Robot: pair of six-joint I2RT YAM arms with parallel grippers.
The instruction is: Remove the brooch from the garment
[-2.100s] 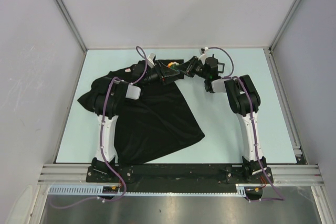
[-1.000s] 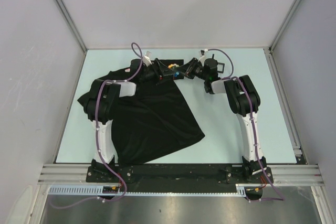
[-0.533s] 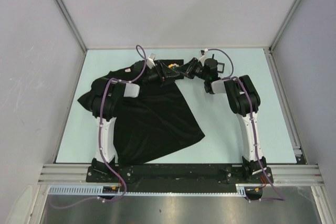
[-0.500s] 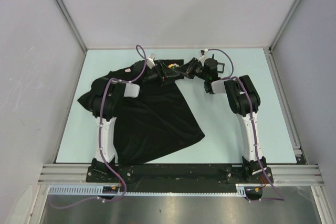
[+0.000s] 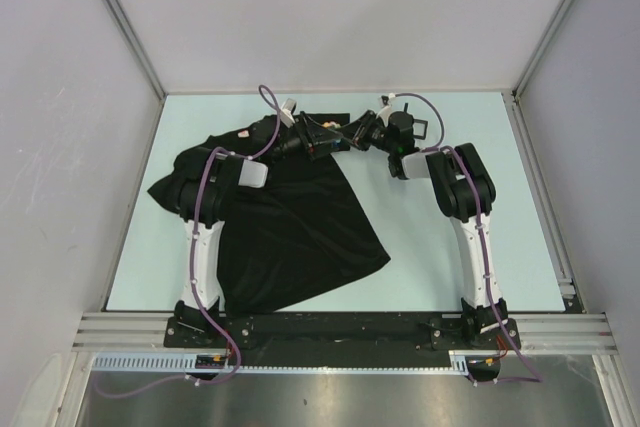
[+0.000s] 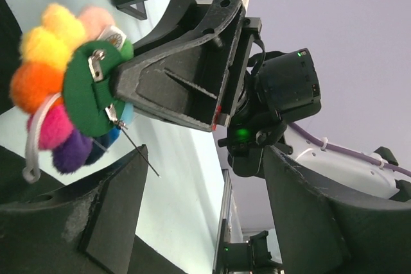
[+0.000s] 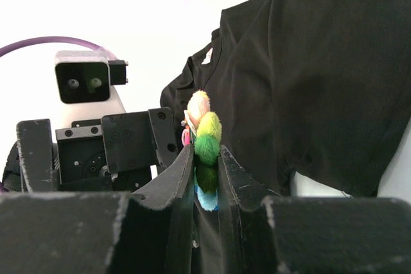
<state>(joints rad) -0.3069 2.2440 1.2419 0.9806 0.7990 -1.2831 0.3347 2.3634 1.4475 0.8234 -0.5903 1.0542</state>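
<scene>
right claw (image 7: 205, 154) clenched on brooch (image 6: 70, 88) | just off shirt (image 7: 334, 81) sleeve, open pin (image 6: 138, 152) looks clear of cloth | pin points at left claw (image 6: 205, 178), released, facing it

Pale mint tabletop (image 5: 410, 277) between plain grey walls (image 5: 340, 17) (aluminium struts (image 5: 121, 22) at the corners), under even light.
</scene>
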